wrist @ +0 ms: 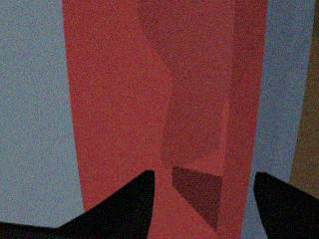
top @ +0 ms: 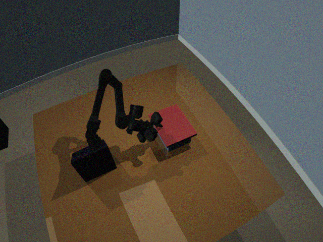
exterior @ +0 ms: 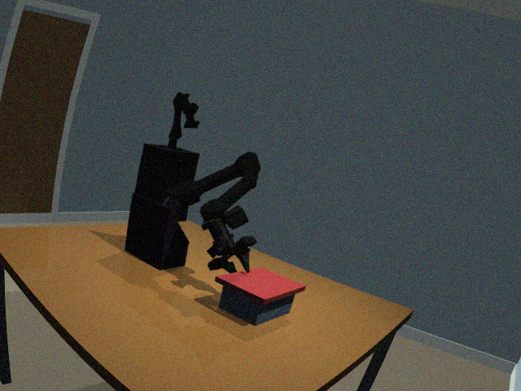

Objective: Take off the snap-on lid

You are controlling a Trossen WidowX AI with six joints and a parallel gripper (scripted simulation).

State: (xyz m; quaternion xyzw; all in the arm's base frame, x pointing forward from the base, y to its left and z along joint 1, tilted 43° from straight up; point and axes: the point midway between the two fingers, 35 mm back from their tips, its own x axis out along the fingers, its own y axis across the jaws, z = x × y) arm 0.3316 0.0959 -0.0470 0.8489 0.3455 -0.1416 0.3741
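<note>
Hand (exterior: 236, 264) half open, empty, straddling lid (exterior: 260, 284) edge; one fingertip possibly touching lid.

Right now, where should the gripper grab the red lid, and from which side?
Grip the red lid by its overhanging edge nearest the arm, one finger above and one below. The rim juts past the box there, and the open gripper already straddles it.

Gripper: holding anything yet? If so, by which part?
Nothing held. The gripper is open, fingers straddling the near edge of the red lid, which sits on the box.
</note>
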